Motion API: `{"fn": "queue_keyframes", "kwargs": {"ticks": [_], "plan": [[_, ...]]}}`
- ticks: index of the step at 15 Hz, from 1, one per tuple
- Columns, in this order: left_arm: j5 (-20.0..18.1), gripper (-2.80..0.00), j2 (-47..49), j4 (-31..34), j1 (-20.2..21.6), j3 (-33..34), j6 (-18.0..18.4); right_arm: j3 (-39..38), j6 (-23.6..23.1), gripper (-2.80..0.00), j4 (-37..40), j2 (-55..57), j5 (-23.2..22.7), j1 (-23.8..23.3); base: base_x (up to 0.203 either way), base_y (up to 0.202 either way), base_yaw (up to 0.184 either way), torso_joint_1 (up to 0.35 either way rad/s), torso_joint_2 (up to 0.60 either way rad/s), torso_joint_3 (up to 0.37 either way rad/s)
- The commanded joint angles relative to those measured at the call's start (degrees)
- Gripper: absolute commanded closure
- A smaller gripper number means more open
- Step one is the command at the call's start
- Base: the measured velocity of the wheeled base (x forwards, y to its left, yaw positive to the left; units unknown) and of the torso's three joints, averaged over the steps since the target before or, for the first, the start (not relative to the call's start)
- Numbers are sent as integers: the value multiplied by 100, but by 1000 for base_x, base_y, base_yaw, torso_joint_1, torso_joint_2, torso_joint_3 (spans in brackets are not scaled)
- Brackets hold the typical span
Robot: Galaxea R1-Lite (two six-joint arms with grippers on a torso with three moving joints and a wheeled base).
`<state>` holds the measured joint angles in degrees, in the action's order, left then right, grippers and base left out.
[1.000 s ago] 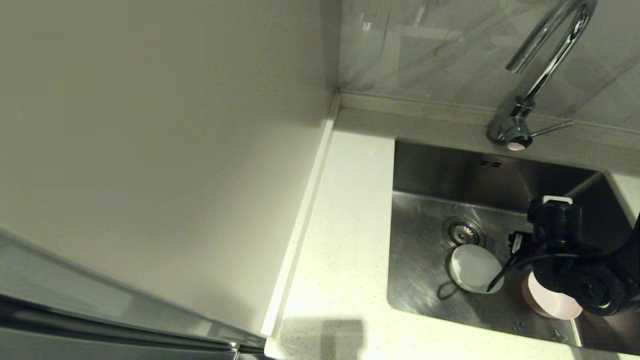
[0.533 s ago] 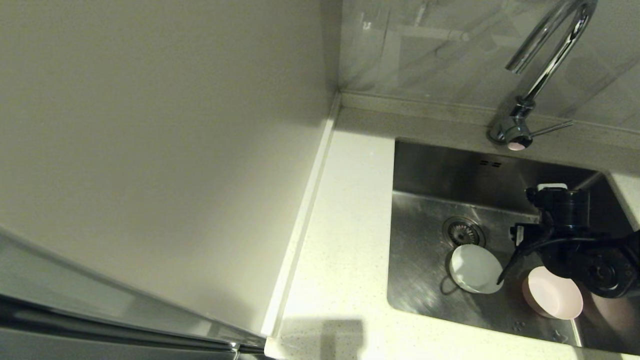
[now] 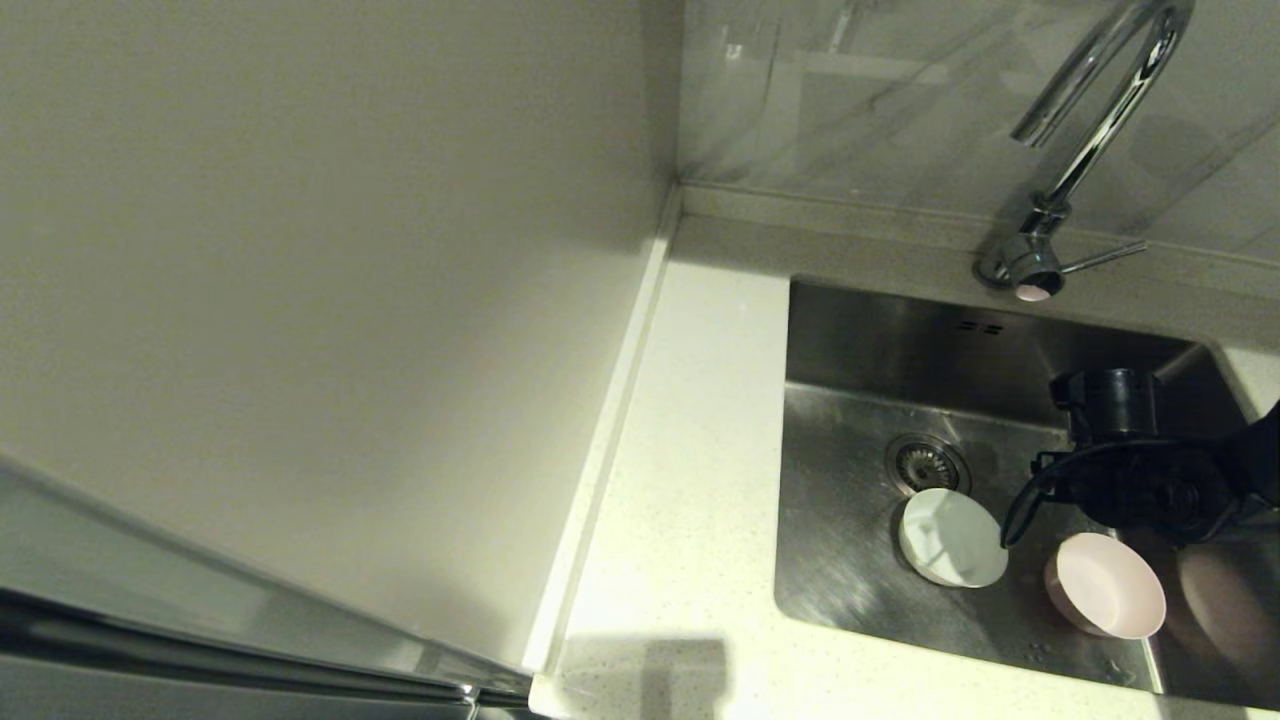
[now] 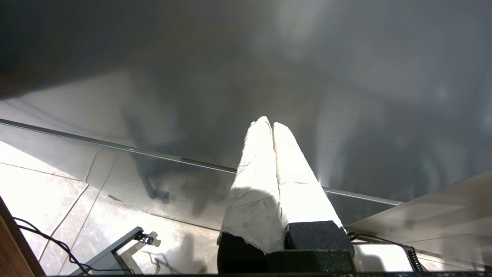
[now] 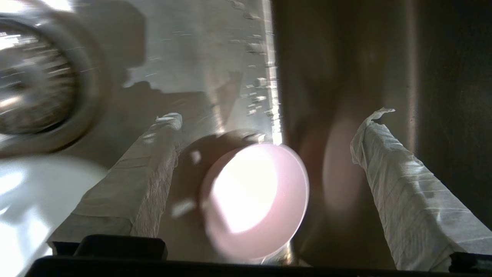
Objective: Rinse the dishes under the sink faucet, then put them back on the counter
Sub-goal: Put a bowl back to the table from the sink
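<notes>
At the sink's (image 3: 850,590) near edge, the pink bowl (image 3: 1105,598) rests on the basin floor toward the right corner, with the white bowl (image 3: 952,537) just beside it on the left, both apart from the bench (image 3: 690,500). Above the pink bowl hangs the right hand (image 5: 265,134), fingers spread wide and holding nothing. The drain (image 3: 926,463) lies just behind the white bowl. The faucet (image 3: 1085,130) rises at the far edge. The left hand (image 4: 273,127), fingers pressed together, sits away from the sink.

place: home kitchen | evidence: steel sink (image 3: 850,560), chrome faucet (image 3: 1095,120), speckled counter (image 3: 680,520)
</notes>
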<state>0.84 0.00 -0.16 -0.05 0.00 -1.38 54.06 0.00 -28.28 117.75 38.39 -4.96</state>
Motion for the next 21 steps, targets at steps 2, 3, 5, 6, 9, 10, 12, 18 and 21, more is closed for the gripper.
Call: {"fn": "queue_keyframes", "kwargs": {"ticks": [2,3,5,6,9,10,12,18,21], "plan": [[4,0,-24,-2,4,0,2,358,231,-280,353,455,122,-291,0,0,0,0,0,0],[4,0,-23,-2,2,0,-3,472,471,-280,798,399,121,-325,0,0,0,0,0,0],[4,0,-18,-2,5,0,-2,856,1236,-280,2090,246,52,-342,0,0,0,0,0,0],[4,0,-18,-2,-2,0,-3,1231,1724,-280,2908,193,-93,-343,0,0,0,0,0,0],[4,0,-26,-2,-1,0,-3,2694,3297,-280,5074,264,-818,-355,0,0,0,0,0,0],[4,0,-18,-2,4,0,5,3127,3763,-280,5710,364,-1029,-382,0,0,0,0,0,0],[5,0,-19,-2,-3,0,-1,3686,4510,-280,6478,687,-1359,-434,0,0,0,0,0,0],[4,0,-18,-2,5,0,-3,3796,5176,-280,6918,1135,-1419,-524,0,0,0,0,0,0],[12,0,-18,-2,4,0,5,3807,5198,-280,6897,1279,-1509,-674,0,0,0,0,0,0]]}}
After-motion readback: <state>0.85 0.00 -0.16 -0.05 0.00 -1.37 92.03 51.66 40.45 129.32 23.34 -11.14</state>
